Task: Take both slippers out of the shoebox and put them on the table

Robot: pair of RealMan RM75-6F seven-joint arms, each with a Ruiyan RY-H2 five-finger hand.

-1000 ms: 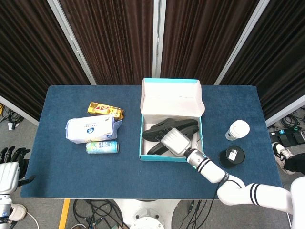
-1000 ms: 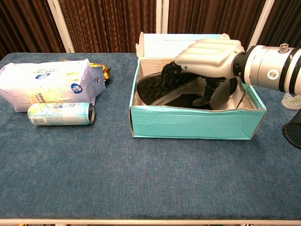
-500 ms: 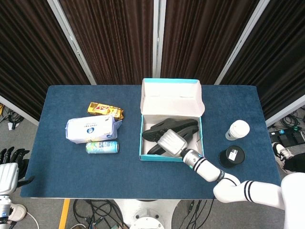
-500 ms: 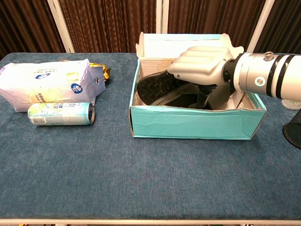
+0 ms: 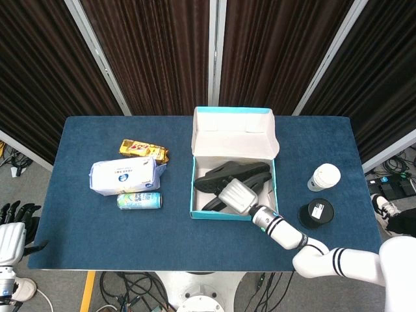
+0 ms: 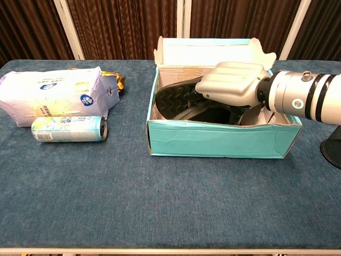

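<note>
Right hand in the shoebox, over the slippers.
Silver-grey right hand (image 6: pixel 232 85) reaches from the right into the open turquoise cardboard shoebox (image 6: pixel 218 141), fingers down among the black rubber slippers (image 6: pixel 176 98); grip hidden by the box wall. Left on the blue cloth table (image 6: pixel 160 202): white-and-lilac plastic pack (image 6: pixel 53 93), pale green can (image 6: pixel 69 128) lying on its side in front of it, gold foil packet (image 6: pixel 118 81) behind.

No text, brand or number can be read with certainty. Blue printing is seen on the white packet (image 6: pixel 53 96), but its characters are too small to be made out. Small print is carried on the can (image 6: pixel 68 128), also illegible. A white label is seen on the black lid (image 5: pixel 316 212); its writing cannot be told.
</note>
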